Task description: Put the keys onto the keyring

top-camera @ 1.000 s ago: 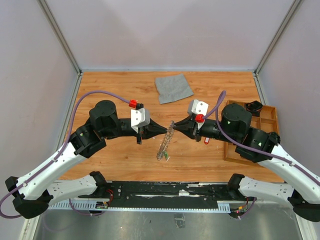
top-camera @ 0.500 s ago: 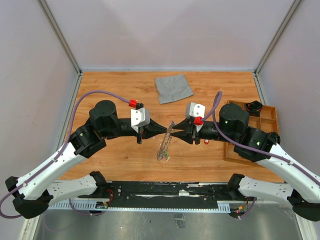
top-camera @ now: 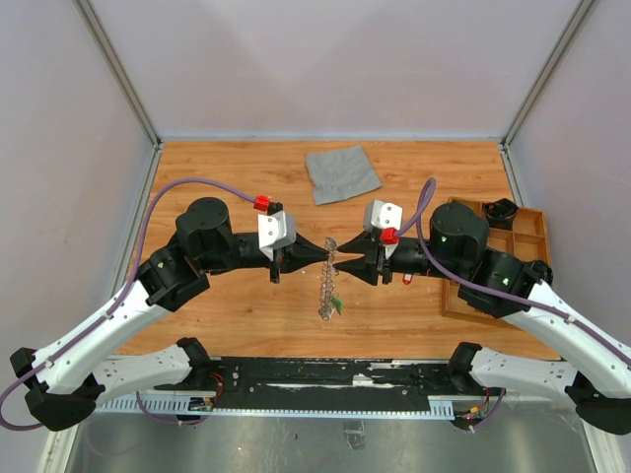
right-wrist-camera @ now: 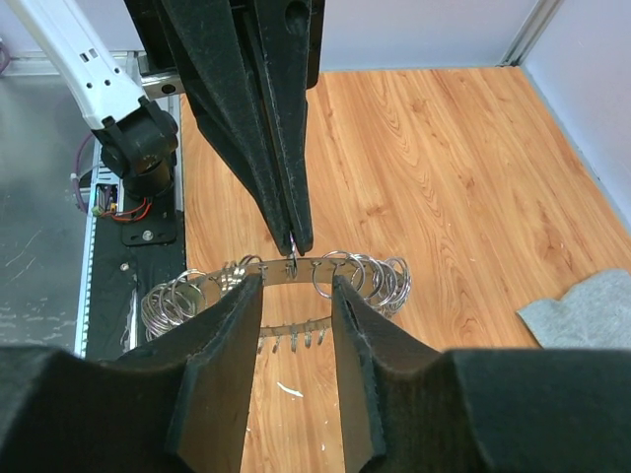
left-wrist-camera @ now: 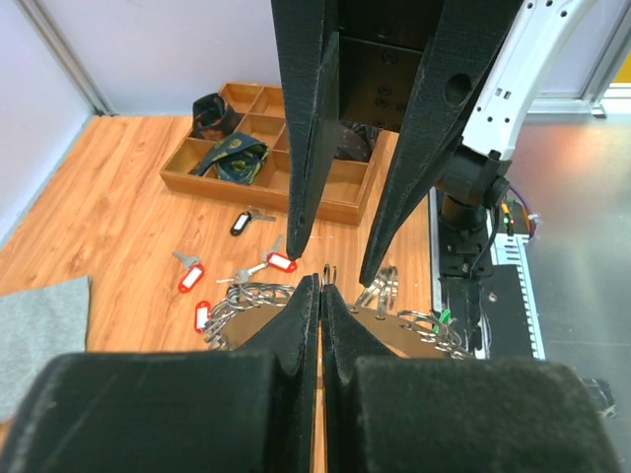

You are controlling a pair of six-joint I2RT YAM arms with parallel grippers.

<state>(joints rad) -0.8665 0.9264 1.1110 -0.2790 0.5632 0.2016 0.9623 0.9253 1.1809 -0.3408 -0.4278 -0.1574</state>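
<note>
Wood table [top-camera: 217, 168] | 1 keyring [top-camera: 326, 286] clenched in left gripper [left-wrist-camera: 320, 286] | right gripper [right-wrist-camera: 294, 288] released | 4 loose keys [left-wrist-camera: 281, 262]

top: keyring [top-camera: 326, 289] edge-on, you can't read what hangs on it; keys [top-camera: 407, 279] mostly under the right arm [top-camera: 493, 271] | left wrist: left tool [left-wrist-camera: 321, 284] hides keyring's near arc, right tool [left-wrist-camera: 331, 262] covers part of the tray [left-wrist-camera: 229, 193] | right wrist: right tool's fingers [right-wrist-camera: 222, 365] mask keyring's middle

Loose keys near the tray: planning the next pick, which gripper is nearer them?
Right. The right gripper, open, sits on the loose keys' side of the keyring; the left gripper is on the far side, shut on it.
</note>
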